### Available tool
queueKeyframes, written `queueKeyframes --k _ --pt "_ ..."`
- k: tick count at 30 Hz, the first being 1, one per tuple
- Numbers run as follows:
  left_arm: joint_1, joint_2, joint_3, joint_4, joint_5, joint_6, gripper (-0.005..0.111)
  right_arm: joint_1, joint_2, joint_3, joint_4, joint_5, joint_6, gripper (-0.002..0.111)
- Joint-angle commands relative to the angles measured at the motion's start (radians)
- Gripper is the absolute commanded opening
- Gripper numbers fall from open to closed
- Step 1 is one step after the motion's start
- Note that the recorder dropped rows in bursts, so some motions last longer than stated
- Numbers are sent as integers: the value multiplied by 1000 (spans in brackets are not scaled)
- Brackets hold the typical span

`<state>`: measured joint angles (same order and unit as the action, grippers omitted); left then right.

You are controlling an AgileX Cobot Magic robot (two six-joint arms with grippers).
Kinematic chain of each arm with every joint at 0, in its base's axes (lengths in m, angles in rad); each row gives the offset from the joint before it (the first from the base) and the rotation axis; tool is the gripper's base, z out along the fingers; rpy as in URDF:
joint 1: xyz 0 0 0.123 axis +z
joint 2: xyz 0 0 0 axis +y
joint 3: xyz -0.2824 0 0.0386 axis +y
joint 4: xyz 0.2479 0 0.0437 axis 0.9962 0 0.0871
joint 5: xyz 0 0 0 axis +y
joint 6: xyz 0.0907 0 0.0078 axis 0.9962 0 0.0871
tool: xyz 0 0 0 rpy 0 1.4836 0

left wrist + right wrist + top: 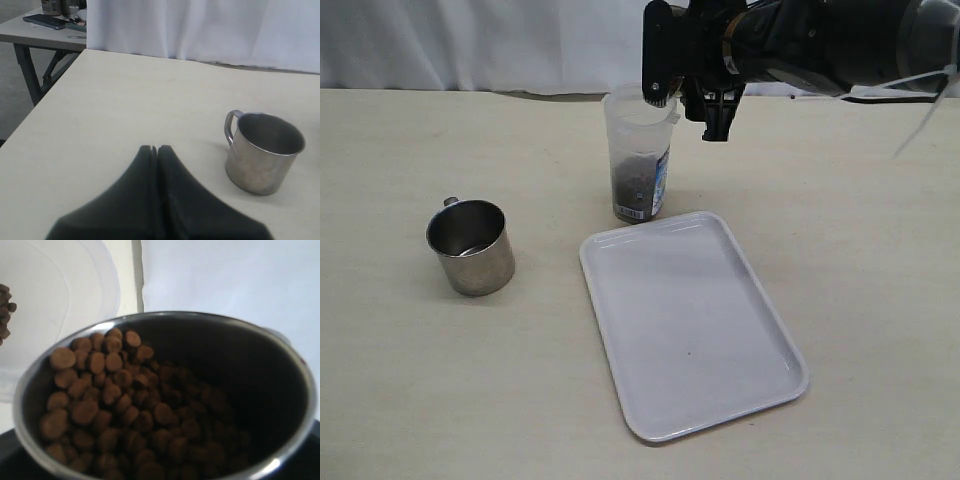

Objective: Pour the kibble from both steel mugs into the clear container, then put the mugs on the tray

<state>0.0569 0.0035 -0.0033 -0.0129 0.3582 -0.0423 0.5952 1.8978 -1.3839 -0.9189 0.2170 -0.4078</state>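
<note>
Right wrist view, kibble (115,400) in mug (287,390); exterior view, tray (692,322), container (638,150)

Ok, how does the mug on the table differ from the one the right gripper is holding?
The table mug looks empty; the held mug has kibble in it. The table mug stands upright and free; the held mug is up in the right gripper by the container, its kibble heaped toward one side of the rim. Both are shiny steel.
</note>
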Motion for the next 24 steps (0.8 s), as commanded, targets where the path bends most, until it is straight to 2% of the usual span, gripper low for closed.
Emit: queueKeyframes --k 1,24 --pt "-5 -3 3 1 -10 1 0 -1 -7 -12 -43 -10 -7 5" --pt "-5 -3 3 1 -10 1 0 -1 7 -57 -122 17 24 5"
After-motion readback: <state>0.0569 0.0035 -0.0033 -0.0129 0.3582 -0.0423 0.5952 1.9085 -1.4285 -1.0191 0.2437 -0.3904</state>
